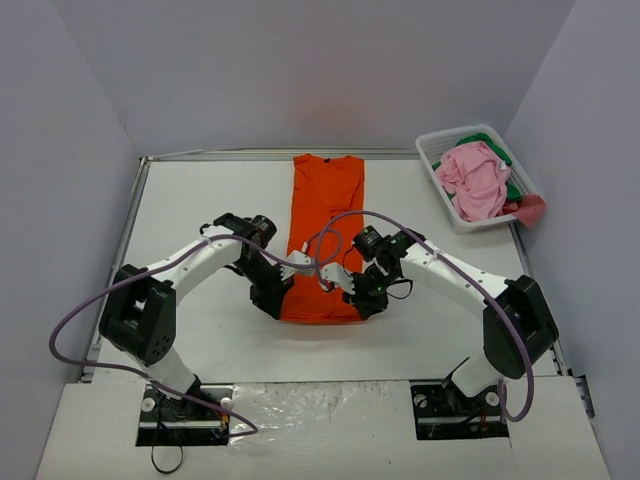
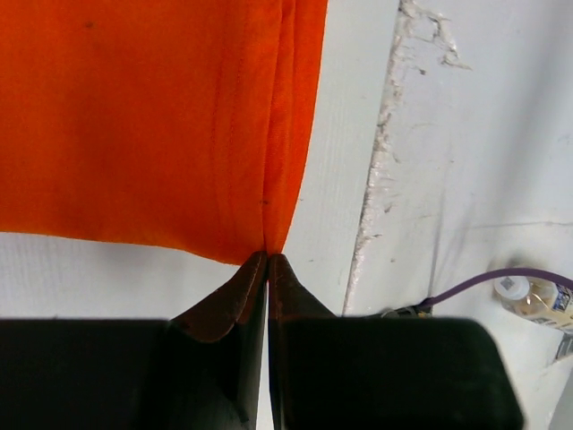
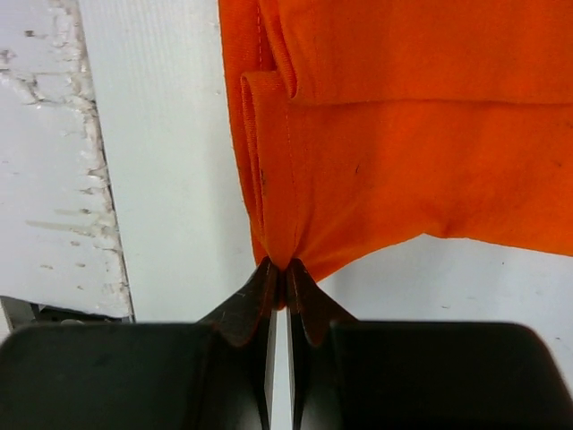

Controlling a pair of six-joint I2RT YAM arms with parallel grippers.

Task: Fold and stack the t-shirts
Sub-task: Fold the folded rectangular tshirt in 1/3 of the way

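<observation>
The orange t-shirt [image 1: 322,215] lies on the table as a long narrow strip, sleeves folded in, collar at the far end. My left gripper [image 1: 277,300] is shut on its near left hem corner, which the left wrist view shows pinched at the fingertips [image 2: 268,256]. My right gripper [image 1: 368,300] is shut on the near right hem corner, bunched between the tips in the right wrist view [image 3: 286,265]. The orange cloth fills the top of both wrist views [image 2: 143,116] [image 3: 403,134]. A pink t-shirt [image 1: 475,180] and a green one [image 1: 492,143] lie crumpled in the basket.
A white slotted basket [image 1: 440,180] stands at the far right of the table by the right wall. The white table [image 1: 190,220] has raised edges on the left and at the back. Purple cables loop over both arms.
</observation>
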